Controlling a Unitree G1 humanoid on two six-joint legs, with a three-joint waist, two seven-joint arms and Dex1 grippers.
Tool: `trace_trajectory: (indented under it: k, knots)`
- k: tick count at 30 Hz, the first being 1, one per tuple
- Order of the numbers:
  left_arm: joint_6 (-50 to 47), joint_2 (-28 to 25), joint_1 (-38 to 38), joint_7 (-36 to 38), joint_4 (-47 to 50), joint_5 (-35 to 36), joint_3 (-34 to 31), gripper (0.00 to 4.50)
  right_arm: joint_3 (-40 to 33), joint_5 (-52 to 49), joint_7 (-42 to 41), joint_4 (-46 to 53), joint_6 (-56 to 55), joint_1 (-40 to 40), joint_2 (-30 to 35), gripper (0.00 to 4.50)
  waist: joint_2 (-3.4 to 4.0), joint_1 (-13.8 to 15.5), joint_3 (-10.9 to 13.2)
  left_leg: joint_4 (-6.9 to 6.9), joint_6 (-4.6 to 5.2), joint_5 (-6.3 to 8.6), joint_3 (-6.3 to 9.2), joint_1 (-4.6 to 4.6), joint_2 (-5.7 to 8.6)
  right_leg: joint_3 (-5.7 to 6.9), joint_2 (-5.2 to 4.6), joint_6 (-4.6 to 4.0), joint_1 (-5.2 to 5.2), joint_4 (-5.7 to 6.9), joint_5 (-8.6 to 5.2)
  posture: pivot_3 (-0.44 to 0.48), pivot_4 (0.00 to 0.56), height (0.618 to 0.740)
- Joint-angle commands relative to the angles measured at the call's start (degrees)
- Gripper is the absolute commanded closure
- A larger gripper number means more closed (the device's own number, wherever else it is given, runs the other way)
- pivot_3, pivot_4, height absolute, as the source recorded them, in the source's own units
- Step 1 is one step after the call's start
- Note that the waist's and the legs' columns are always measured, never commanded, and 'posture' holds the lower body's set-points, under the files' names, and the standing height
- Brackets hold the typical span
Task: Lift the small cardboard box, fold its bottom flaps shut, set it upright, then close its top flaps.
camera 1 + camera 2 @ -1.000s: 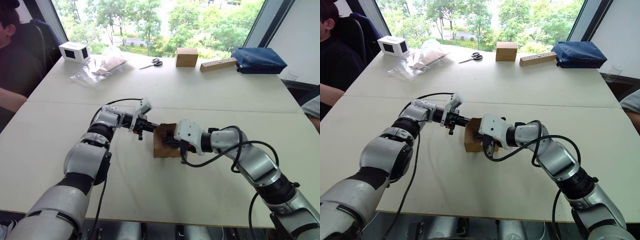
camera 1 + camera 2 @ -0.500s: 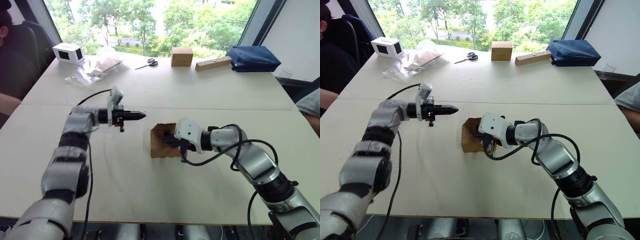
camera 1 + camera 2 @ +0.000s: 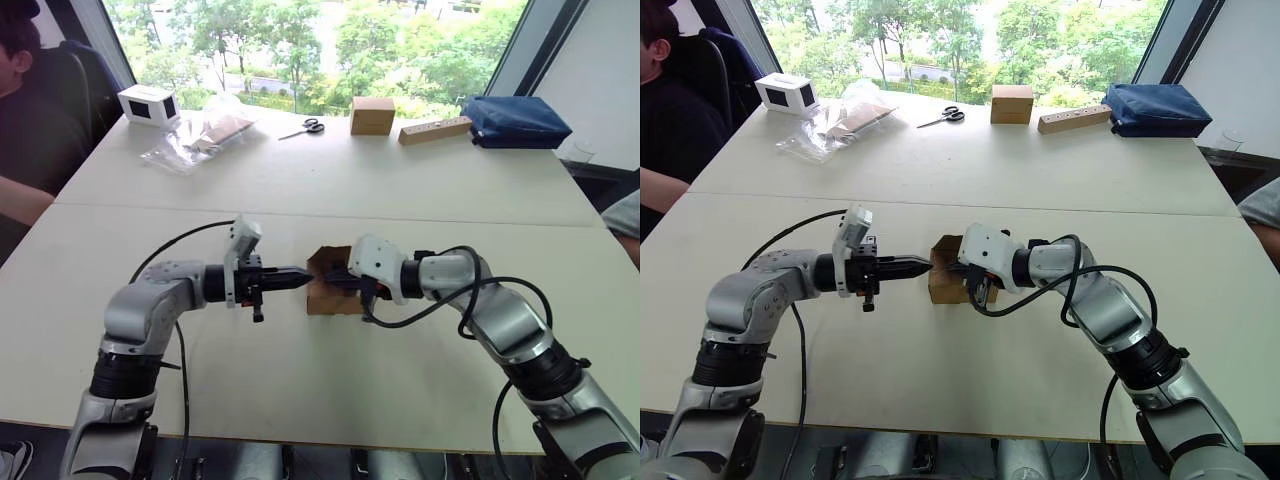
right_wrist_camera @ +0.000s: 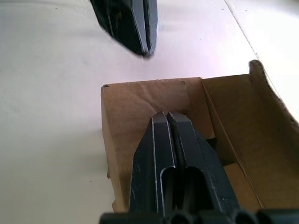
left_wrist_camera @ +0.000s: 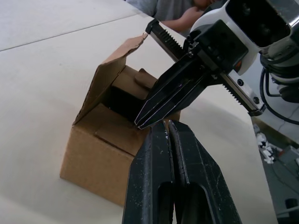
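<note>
**Now two grippers meet at the little box**

Far off on the left, a person [image 3: 25, 110] sits by the table [image 3: 330, 180]. Near that corner of the table sits a white box with a black window [image 3: 148, 104], and next to it lies a clear plastic bag [image 3: 200, 135].

Closer in, the left gripper [image 3: 305, 280] points to the right. Its two black fingers are pressed tight together and hold nothing. Its tip is just beside the left side of the small cardboard box [image 3: 327, 290].

The small cardboard box sits on the table in the middle, between the two grippers. Its top is open. One of the top flaps [image 5: 110, 74] stands up and leans out, and another is folded down inside.

From the right side, the right gripper [image 5: 140, 122] reaches over the box. Its fingers are also squeezed together with nothing between them. Its tip pokes down at the box's open top, close to the tip of the left gripper.

At the far edge of the table lie scissors [image 3: 303, 126], then a squarer tan box [image 3: 373, 114], a wooden block [image 3: 436, 129], and a dark blue bag [image 3: 518, 120] far on the right.
</note>
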State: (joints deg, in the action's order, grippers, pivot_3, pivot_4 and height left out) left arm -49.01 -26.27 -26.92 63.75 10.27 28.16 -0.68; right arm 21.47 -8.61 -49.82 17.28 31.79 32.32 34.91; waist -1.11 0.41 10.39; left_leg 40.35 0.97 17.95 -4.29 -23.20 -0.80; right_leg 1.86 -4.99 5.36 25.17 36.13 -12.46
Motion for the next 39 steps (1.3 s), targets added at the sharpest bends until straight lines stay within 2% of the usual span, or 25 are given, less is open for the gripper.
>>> trace_trajectory:
  k: [1,8,13,15,17,21,27,35,39]
  knots:
    - [3.46,-0.07,0.17,-1.59,0.69,-0.61,2.59,4.44,-1.78,0.13,-0.02,1.29,-0.48,0.65,-0.18,4.50,0.00,-0.01,0.00,0.00,0.00,0.00,0.00,0.00,0.00,0.00,0.01,0.00,0.00,-0.01,0.00,0.000,0.150,0.740]
    - [5.50,-1.27,0.33,-0.90,-1.45,-0.22,5.40,4.44,-4.32,-2.01,0.09,3.98,1.16,0.87,-0.16,4.50,0.00,0.06,0.00,-0.01,0.00,0.00,0.00,-0.01,0.00,0.00,0.02,0.00,0.01,-0.02,0.00,0.000,0.150,0.740]
    - [7.79,-1.77,0.22,-0.95,-3.28,-1.02,7.12,4.44,-13.28,-13.42,-2.05,8.93,7.52,2.48,-0.75,4.50,0.00,0.20,0.00,-0.01,0.04,0.02,0.01,-0.01,-0.01,0.00,0.01,-0.01,0.00,-0.03,0.00,0.000,0.150,0.740]
    - [8.19,-1.83,0.06,-1.00,-3.92,-0.89,7.36,4.44,-17.60,-17.41,-1.44,7.97,9.04,5.48,-1.71,4.50,0.01,0.17,0.00,-0.01,0.07,0.04,0.00,-0.01,-0.01,0.00,0.00,0.00,0.00,-0.03,0.00,0.000,0.150,0.740]
    - [8.53,-1.95,-0.19,-1.03,-4.42,-0.82,7.48,4.44,-19.12,-17.19,0.32,4.93,7.90,8.70,-2.67,4.50,0.01,0.16,0.00,-0.01,0.08,0.04,0.00,0.01,-0.02,0.00,0.00,-0.01,-0.01,-0.02,0.01,0.000,0.150,0.740]
    - [8.44,-2.01,-0.48,-1.11,-4.39,-0.15,7.42,4.44,-13.13,-7.70,1.87,-2.63,1.09,10.61,-1.36,4.50,0.00,0.18,-0.02,-0.06,0.08,0.04,-0.01,0.05,-0.01,0.00,0.02,-0.02,-0.02,-0.04,0.00,0.000,0.150,0.740]
    - [8.25,-2.20,-0.36,-1.85,-3.89,0.19,7.28,4.44,-5.65,1.89,3.07,-10.14,-1.65,11.15,-0.34,4.50,0.02,0.04,-0.01,-0.07,0.04,0.02,-0.07,0.03,0.08,-0.02,0.00,-0.02,0.00,-0.04,0.00,0.000,0.150,0.740]
    - [7.56,-3.09,-0.58,-2.29,-2.89,1.04,6.38,4.44,-4.49,-1.71,-3.61,-2.17,1.89,5.49,1.26,4.50,0.02,0.08,-0.01,-0.08,0.07,0.04,-0.03,0.02,0.01,-0.01,0.00,-0.01,0.00,-0.05,0.00,0.000,0.150,0.740]
    - [7.31,-3.70,-1.30,-2.41,-2.66,1.69,5.90,4.44,-5.35,-3.02,-3.43,1.02,4.29,3.00,0.95,4.50,0.02,0.08,-0.01,-0.07,0.07,0.04,-0.03,0.03,0.00,-0.02,0.00,-0.01,0.00,-0.03,0.00,0.000,0.150,0.740]
